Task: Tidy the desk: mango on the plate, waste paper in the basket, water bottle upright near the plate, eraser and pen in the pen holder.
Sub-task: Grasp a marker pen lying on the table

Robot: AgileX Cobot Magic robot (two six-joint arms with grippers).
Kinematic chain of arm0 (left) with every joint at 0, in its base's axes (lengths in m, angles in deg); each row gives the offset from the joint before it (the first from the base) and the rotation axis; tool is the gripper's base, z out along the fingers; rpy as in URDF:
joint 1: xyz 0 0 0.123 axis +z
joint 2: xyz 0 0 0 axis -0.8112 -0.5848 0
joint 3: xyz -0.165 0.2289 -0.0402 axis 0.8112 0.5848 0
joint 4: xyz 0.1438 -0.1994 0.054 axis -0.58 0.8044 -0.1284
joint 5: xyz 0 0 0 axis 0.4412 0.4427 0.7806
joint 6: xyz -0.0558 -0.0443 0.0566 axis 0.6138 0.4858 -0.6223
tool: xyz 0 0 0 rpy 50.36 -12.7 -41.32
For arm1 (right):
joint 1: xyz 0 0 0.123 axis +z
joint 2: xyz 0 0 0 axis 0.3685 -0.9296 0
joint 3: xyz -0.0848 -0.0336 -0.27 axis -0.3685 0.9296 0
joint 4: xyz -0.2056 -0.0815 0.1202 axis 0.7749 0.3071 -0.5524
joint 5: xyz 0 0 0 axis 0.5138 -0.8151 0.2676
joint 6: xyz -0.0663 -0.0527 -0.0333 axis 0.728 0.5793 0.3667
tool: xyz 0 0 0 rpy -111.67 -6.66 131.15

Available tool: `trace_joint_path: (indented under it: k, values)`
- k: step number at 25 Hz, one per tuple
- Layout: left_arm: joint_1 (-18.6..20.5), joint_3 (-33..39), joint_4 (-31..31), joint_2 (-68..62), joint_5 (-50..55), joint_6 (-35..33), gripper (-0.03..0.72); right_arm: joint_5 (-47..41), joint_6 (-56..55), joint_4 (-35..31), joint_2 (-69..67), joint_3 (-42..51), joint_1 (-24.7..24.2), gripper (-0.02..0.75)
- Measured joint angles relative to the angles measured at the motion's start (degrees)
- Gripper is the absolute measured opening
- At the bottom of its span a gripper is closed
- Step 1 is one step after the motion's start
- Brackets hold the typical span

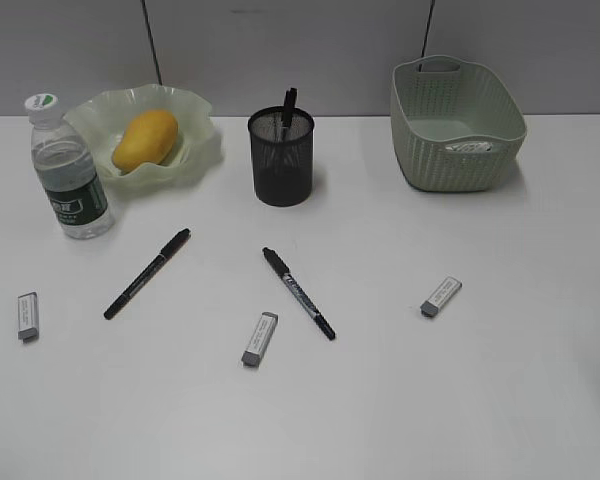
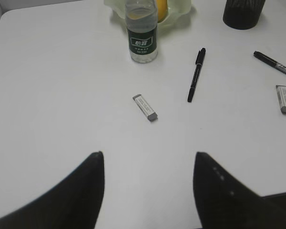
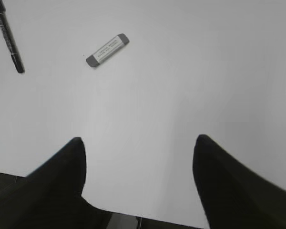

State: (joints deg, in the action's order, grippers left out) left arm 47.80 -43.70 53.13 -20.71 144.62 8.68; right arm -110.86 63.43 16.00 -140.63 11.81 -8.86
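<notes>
White desk [image 1: 400, 400] spreads wide under me, with a grey wall behind it.

Far ahead of my left claw [image 2: 148, 164] sits the pale green plate [image 1: 195, 150] with its wavy rim. My mango [image 1: 145, 139] lies in it, yellow-orange and smooth. Just beside the plate stands the water bottle [image 1: 68, 170], upright, clear, with a dark green label and a white cap.

Ahead and off to the right of my left claw stands the black mesh pen holder [image 1: 281, 158]. One dark pen sticks up out of it. Far ahead of my right claw [image 3: 138, 157] sits the green basket [image 1: 458, 125] with woven sides. Something white and crumpled lies at its bottom, most likely the waste paper [image 1: 470, 147].

Out on the desk lie two black pens and three grey-and-white erasers. The left eraser [image 2: 145, 107] lies just ahead of my left claw, and the left pen [image 2: 196, 75] lies a little further on, to the right. The middle pen [image 1: 298, 292] and the middle eraser [image 1: 260, 339] lie near each other between my two claws. The right eraser [image 3: 107, 49] lies ahead of my right claw and a bit to the left.

My left claw hangs over bare desk with its two dark fingers [image 2: 81, 191] wide apart. It holds nothing and touches nothing. My right claw has its fingers [image 3: 57, 176] spread wide too, holding nothing, near the front edge of the desk.
</notes>
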Motion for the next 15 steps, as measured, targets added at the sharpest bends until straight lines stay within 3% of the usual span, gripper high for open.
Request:
trace_joint_path:
  k: [6,15]
  values:
    - [0.0,0.0,0.0,0.0,0.0,0.0,0.449,1.36,-5.24,5.42,19.42,10.83,-0.12,0.554]
    - [0.0,0.0,0.05,0.0,0.0,0.0,0.449,-3.61,-6.88,6.11,40.52,17.77,-0.12,0.525]
